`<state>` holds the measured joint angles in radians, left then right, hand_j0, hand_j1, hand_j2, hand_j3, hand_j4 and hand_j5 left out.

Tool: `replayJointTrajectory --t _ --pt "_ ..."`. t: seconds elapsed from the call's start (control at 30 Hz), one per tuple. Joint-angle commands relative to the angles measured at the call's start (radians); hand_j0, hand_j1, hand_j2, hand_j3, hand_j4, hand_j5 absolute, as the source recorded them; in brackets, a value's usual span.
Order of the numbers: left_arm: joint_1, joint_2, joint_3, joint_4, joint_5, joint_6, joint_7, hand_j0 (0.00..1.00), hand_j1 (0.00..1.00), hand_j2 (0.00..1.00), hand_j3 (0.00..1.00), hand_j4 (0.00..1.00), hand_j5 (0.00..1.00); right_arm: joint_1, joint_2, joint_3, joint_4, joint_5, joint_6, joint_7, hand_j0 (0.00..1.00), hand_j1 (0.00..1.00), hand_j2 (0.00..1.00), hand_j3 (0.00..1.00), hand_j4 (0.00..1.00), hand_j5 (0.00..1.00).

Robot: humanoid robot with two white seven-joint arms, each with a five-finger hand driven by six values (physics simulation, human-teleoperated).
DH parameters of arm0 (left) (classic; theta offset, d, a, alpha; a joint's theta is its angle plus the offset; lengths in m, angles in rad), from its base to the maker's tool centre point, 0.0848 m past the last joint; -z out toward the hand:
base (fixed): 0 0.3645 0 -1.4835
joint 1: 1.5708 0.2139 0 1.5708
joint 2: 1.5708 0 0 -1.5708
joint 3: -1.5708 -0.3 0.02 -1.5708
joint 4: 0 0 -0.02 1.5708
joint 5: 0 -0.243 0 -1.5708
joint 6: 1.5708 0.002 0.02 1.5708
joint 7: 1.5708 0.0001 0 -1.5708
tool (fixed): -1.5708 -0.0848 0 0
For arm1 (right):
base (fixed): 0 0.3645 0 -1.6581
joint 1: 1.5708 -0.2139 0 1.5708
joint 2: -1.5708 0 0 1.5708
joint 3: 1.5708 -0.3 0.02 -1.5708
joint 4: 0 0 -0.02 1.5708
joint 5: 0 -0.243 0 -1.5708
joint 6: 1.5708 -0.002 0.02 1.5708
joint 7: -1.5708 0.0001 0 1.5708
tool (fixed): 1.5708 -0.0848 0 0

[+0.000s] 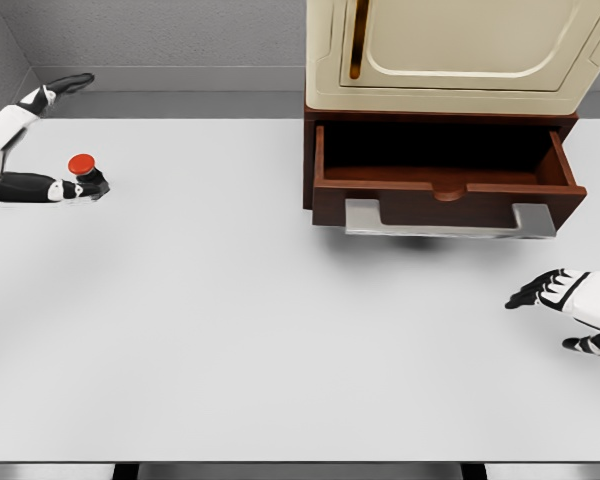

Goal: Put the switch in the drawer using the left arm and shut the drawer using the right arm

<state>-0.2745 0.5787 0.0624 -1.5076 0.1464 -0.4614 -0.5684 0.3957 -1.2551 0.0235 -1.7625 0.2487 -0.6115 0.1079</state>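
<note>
The switch (82,164) — a red round cap on a dark base — sits at the far left of the worktop (280,330). The left hand (75,188) lies just beside it, wide open, only the thumb by the dark base; the switch is not yet grasped. The drawer (445,185) stands pulled open, well apart to the right, under a cream cabinet (460,50); its brown interior is in shadow and a grey handle bar (450,222) runs along its front. Bare worktop lies between switch and drawer. The right hand (550,290) rests at the right edge, fingers relaxed, holding nothing. The worktop is plain white — grey walls behind.
</note>
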Motion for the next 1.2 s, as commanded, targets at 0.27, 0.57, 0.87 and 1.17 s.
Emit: replayJointTrajectory --t 0.27,0.57,0.87,1.17 --pt "-0.057 -0.103 -0.082 0.279 0.153 0.175 0.007 1.0 1.0 1.0 1.0 1.0 1.0 -0.006 -0.018 0.0 -0.006 -0.028 0.001 -0.001 0.74 0.74 0.74 0.74 0.74 0.74" --pt "-0.134 -0.146 -0.075 0.535 0.249 0.164 0.007 1.0 1.0 1.0 1.0 1.0 1.0 0.003 -0.067 0.001 -0.005 -0.048 0.001 -0.004 0.75 0.75 0.75 0.75 0.75 0.75" --pt "-0.147 -0.163 -0.042 0.624 0.24 0.072 0.048 1.0 1.0 1.0 1.0 1.0 1.0 0.012 -0.07 -0.007 -0.006 -0.046 0.001 -0.001 0.76 0.76 0.76 0.76 0.76 0.76" --pt "-0.147 -0.164 -0.026 0.673 0.136 -0.013 0.11 1.0 1.0 1.0 1.0 1.0 1.0 0.012 -0.061 -0.004 -0.006 -0.046 0.001 -0.001 0.76 0.76 0.76 0.76 0.76 0.76"
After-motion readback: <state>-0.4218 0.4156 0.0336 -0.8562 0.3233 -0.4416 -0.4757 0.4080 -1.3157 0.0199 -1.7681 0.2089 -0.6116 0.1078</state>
